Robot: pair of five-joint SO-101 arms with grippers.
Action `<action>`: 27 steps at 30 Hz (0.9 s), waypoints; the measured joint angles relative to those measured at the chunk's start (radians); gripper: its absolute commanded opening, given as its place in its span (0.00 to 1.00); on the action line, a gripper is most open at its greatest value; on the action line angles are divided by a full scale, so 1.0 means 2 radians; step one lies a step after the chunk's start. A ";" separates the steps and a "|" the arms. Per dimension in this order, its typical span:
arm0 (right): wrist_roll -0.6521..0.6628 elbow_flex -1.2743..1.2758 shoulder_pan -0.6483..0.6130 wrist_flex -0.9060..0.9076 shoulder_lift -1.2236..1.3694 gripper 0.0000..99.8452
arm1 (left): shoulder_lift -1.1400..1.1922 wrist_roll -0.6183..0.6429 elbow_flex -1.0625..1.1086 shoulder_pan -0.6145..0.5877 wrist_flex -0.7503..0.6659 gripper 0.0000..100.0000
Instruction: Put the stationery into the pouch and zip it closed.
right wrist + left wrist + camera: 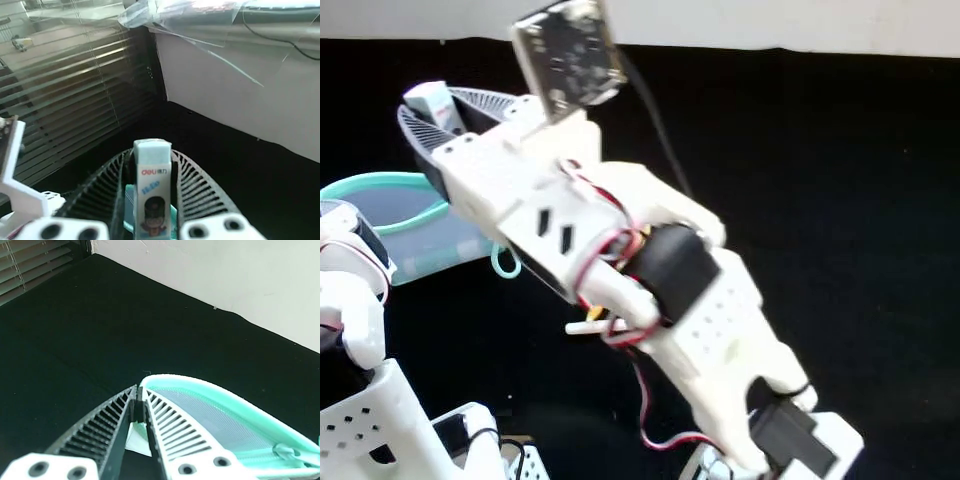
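Observation:
My right gripper (420, 100) is shut on a white eraser (438, 108) with a printed sleeve, held upright above the table just past the pouch's far end. In the right wrist view the eraser (152, 200) stands between the ribbed fingers (200, 190) of the gripper (152, 151). The translucent pouch (390, 215) with a mint zip rim lies at the left, mouth open. My left gripper (140, 392) is shut on the pouch (210, 410) at the end of its rim. The zip pull (282, 450) sits at the other end.
The right arm (650, 280) stretches across the middle of the black table and hides much of it. A thin white stick (588, 327) pokes out beneath it. The left arm's base (360, 400) is at the front left. A white wall (225, 275) borders the table's far edge.

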 measured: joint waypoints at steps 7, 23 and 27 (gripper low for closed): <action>-0.020 0.000 -0.002 -0.002 0.074 0.01 | 0.000 0.000 0.000 0.000 0.000 0.01; -0.020 0.000 -0.039 -0.071 0.182 0.01 | 0.000 0.000 0.000 0.000 0.000 0.01; -0.018 0.000 -0.039 -0.101 0.190 0.01 | 0.000 0.000 0.000 0.000 0.000 0.01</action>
